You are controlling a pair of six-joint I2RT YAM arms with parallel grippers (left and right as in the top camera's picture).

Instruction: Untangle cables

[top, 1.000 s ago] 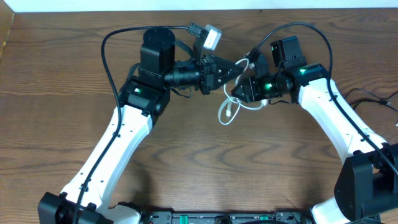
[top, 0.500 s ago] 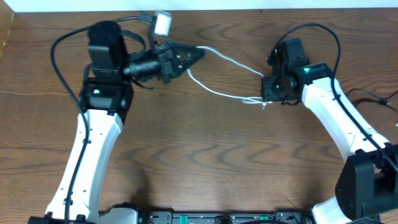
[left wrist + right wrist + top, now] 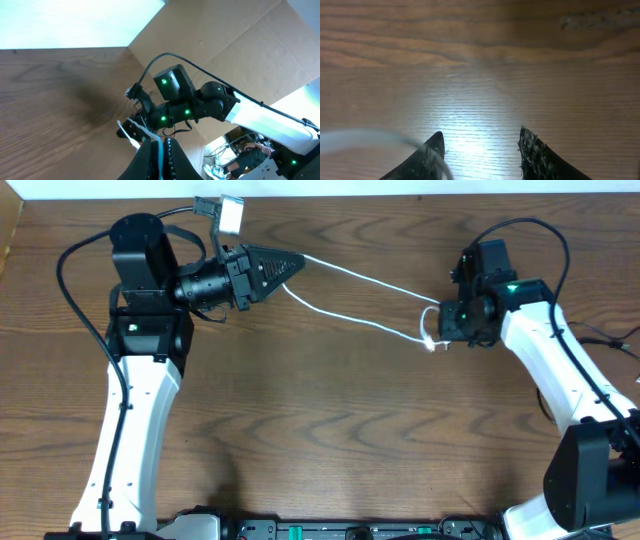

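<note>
The white cable [image 3: 360,290] stretches in two strands across the table from my left gripper [image 3: 297,261] to my right gripper [image 3: 438,332]. My left gripper is shut on the white cable; in the left wrist view the cord [image 3: 159,147] runs between the closed fingers [image 3: 161,150] toward a white plug end [image 3: 131,138] by the right arm. My right gripper [image 3: 480,132] is open; the blurred white cable [image 3: 385,137] lies over its left finger. A small loop of white cord [image 3: 430,338] hangs at the right gripper. The black cable lies at the right edge.
The brown wooden table [image 3: 330,430] carries both arms. Thick black robot wires [image 3: 80,250] arch over each arm. A cardboard wall [image 3: 235,45] stands behind the right arm. More dark wires [image 3: 600,340] lie at the right edge.
My left arm has swung left with the white cable and pulled it out long and nearly straight. My right arm has shifted a little right. The loose loop between them is gone.
</note>
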